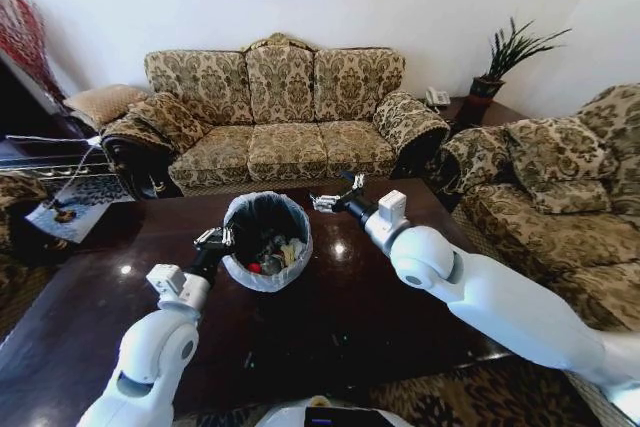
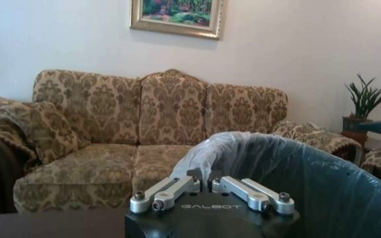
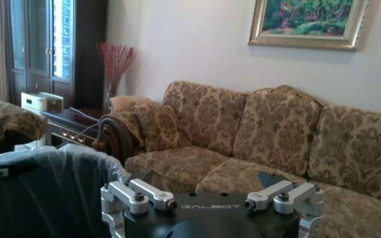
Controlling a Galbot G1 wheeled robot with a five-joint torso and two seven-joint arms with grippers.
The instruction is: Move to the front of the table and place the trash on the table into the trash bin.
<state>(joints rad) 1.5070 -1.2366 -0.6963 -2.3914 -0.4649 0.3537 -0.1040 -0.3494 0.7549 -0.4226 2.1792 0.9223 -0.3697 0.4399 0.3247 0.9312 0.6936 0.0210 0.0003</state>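
Observation:
The trash bin stands on the dark table, its whitish liner folded over the rim. Trash lies inside it: red and white pieces against the black inside. My left gripper is at the bin's left rim, shut on the liner edge; in the left wrist view the bin rises right in front of the closed left gripper. My right gripper hovers open just beyond the bin's right rim, with nothing in it. In the right wrist view the bin stands off to one side.
A patterned sofa runs along the table's far side. An armchair stands at the right, with a potted plant behind it. A low side table with papers is at the left. Patterned carpet lies at the table's near edge.

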